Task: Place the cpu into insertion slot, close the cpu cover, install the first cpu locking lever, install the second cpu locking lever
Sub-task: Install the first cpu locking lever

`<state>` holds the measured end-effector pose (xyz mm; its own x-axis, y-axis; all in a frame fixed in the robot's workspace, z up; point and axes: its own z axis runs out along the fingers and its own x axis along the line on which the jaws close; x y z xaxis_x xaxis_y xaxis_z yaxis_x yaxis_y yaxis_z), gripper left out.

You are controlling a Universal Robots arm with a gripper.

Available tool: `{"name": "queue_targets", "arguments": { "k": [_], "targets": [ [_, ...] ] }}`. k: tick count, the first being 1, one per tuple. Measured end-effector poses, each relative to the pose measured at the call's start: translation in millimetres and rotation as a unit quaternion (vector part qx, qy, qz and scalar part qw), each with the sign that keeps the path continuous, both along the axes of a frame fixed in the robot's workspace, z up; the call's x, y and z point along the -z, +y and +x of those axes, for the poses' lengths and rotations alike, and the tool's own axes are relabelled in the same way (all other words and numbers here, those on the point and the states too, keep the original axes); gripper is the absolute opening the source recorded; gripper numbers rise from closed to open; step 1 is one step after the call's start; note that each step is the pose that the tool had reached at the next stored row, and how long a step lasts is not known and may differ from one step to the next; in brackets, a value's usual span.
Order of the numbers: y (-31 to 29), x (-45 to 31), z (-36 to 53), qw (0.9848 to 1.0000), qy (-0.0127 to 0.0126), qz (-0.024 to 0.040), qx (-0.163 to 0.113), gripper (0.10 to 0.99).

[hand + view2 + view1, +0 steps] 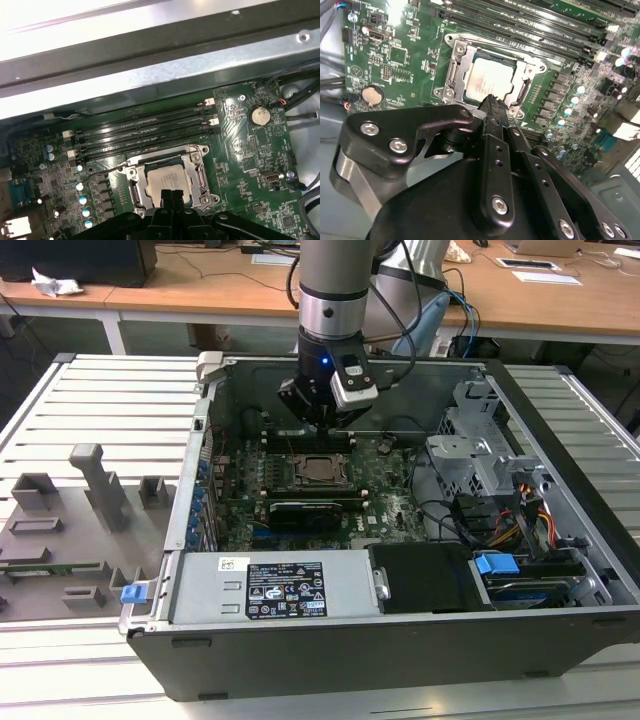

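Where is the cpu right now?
The silvery-grey square cpu lies in the insertion slot on the green motherboard, beside the long black memory slots, with the black hand by its edge in both wrist views.

The arm (330, 280) is showing a silver-grey cylindrical shell above the black gripper (322, 422). A blue light (325, 362) is glowing just above the gripper; silver screws (500, 204) are studding its black links.
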<state>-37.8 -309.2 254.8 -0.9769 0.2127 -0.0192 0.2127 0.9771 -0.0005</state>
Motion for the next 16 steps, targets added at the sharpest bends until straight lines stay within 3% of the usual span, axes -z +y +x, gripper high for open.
{"name": "queue_targets", "arguments": {
  "k": [8,16],
  "targets": [
    [0.0,0.0,0.0,0.9989,0.0,0.0,-0.048,0.106],
    [0.0,0.0,0.0,0.9956,0.0,0.0,-0.094,0.106]
  ]
}}
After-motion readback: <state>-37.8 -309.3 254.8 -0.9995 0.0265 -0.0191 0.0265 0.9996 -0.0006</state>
